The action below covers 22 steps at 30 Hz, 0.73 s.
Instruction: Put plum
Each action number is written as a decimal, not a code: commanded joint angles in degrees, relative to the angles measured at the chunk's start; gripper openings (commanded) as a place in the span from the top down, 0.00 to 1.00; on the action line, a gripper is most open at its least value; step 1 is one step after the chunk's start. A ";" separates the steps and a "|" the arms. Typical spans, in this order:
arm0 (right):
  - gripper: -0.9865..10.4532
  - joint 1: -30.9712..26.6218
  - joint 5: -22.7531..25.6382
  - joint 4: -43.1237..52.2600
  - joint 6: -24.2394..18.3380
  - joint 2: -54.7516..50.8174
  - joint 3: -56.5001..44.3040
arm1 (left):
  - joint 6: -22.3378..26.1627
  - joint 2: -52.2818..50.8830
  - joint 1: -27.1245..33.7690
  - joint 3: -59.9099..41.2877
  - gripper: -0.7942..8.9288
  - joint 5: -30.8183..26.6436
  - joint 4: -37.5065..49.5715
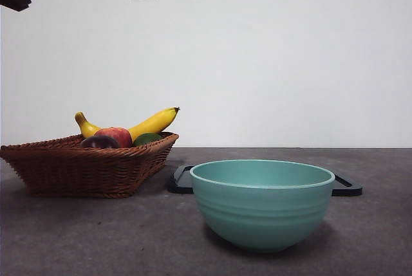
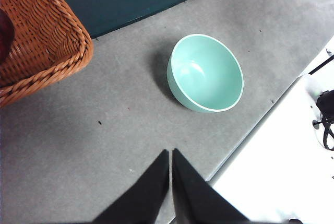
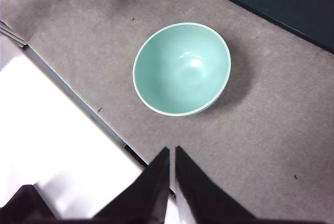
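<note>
A grey counter [image 1: 96, 237] is being shown below a white wall. The plum [image 1: 99, 141] is being kept in the wicker basket [image 1: 84, 166], untouched. Both the left pincer [image 2: 170, 153] and right pincer [image 3: 171, 151] are being held pressed together, waiting to either side of the empty green bowl [image 1: 262, 202].

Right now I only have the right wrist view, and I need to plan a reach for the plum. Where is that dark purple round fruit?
Observer: The dark purple plum lies in the brown wicker basket, near its front rim in the front view.
Operator: Is anything crowding it?
Observer: A red-and-yellow round fruit sits close beside it, with a yellow banana and a green fruit farther back.
Operator: Where is the left gripper?
Observer: The left gripper, jaws shut, hangs over the bare grey table in front of the basket.
</note>
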 commanded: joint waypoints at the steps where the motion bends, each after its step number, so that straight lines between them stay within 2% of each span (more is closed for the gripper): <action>1: 0.91 0.42 -0.02 0.26 -0.57 0.28 1.05 | 1.46 -0.35 -0.22 1.07 0.91 -0.31 2.14; 4: 0.91 0.42 -0.02 0.26 -0.57 0.28 1.05 | 3.21 -2.91 1.25 1.05 0.91 -2.64 7.67; 10: 0.91 0.42 -0.02 0.26 -0.57 0.28 1.05 | 3.52 -10.86 7.89 -1.20 0.91 -9.99 28.52; 14: 0.91 0.42 -0.02 0.26 -0.57 0.28 1.05 | 4.17 -17.68 12.15 -6.78 0.91 -18.03 40.02; 19: 0.91 0.42 -0.02 0.26 -0.57 0.28 1.05 | 4.94 -26.10 15.17 -16.44 0.91 -26.27 47.41; 22: 0.91 0.42 -0.02 0.26 -0.57 0.28 1.05 | 4.96 -30.71 16.26 -22.71 0.91 -29.07 49.16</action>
